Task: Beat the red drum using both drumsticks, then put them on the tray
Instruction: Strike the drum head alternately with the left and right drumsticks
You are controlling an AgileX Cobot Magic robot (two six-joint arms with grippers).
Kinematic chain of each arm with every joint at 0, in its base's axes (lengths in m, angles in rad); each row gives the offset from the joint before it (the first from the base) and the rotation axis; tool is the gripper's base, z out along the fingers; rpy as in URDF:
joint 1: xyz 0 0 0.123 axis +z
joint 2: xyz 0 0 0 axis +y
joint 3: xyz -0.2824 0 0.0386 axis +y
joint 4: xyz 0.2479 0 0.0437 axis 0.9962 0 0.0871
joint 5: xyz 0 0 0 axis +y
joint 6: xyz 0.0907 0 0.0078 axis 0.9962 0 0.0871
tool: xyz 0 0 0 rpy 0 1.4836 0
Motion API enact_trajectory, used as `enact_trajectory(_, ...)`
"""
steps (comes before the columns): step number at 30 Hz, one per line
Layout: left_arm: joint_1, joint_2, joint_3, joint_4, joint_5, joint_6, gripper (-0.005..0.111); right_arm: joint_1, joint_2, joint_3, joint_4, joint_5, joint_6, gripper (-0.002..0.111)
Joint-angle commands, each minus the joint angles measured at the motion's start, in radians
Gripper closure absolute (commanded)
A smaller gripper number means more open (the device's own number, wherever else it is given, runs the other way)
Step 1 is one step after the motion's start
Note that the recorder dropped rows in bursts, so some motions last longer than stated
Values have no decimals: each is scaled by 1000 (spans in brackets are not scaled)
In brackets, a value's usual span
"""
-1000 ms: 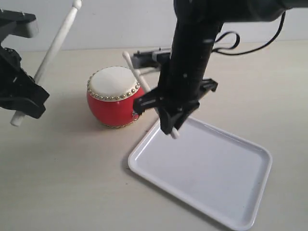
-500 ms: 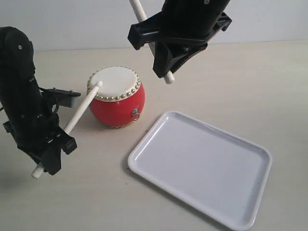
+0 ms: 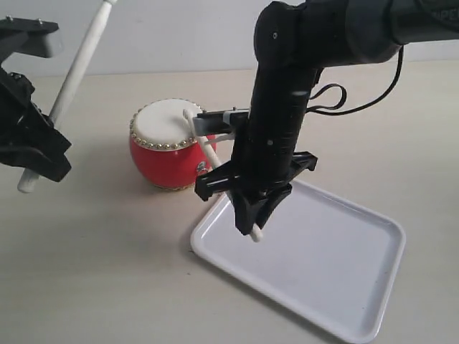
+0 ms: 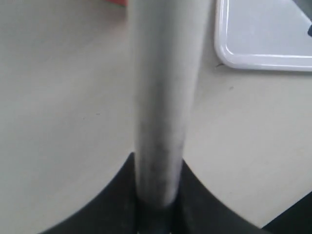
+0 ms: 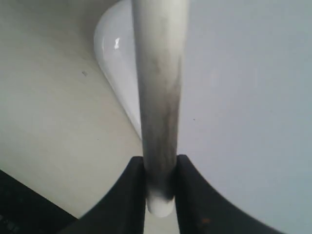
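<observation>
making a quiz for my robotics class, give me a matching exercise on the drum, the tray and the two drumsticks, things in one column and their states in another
Things:
1. red drum
2. tray
3. left drumstick
4. right drumstick

States:
a. tip down over the white tray
b. raised, tip pointing up, clear of the drum
c. white, flat on the table, nothing lying in it
d. upright on the table, gold studs round its rim

Pairs: 1-d, 2-c, 3-b, 4-a
</observation>
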Motion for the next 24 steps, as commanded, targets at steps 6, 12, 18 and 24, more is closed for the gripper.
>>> enact_trajectory(6, -2, 247, -1, -31, -5, 8, 107, -2, -259, -181, 1, -3, -13, 108)
enact_trajectory(12, -2, 503, -37, -33, 86, 15, 107, -2, -368, -201, -19, -3, -9, 108)
enact_trajectory(18, -2, 504, -89, -63, 123, 30, 107, -2, -347, -198, -55, -3, 0, 108)
enact_trajectory(24, 0, 259, -92, -67, 123, 33, 107, 1, -196, -158, -49, -3, 0, 108)
